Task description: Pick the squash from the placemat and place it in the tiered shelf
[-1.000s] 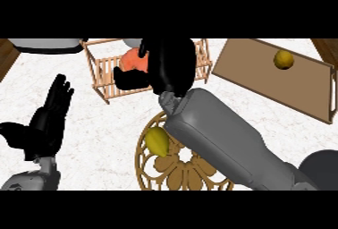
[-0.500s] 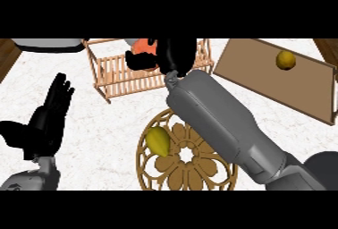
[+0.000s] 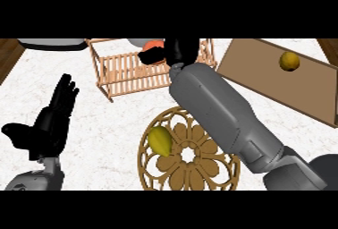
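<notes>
While the right hand (image 3: 177,50) sits over the wooden tiered shelf (image 3: 132,78) at 12 o'clock, its fingers curl round an orange thing (image 3: 154,45), most likely the squash, though mostly hidden. Compared with a second ago the forearm has stretched further up the view and the hand has moved further up over the shelf to its far side, at the picture's top edge. Orange patch peeks out at the hand's 10 o'clock, above the slats; can't tell if it touches the rack yet. Judgement: carry is basically over, release is the step left.

Left hand (image 3: 49,125) rests at 9 o'clock, fingers straight and up, holding nothing, same as before. Round placemat (image 3: 191,172) at 6 o'clock carries a yellow-green fruit (image 3: 160,140) on its left side, unmoved. Another yellow fruit (image 3: 288,61) lies on the brown board (image 3: 264,74) at 2 o'clock. White marbled table (image 3: 99,120) underneath.
</notes>
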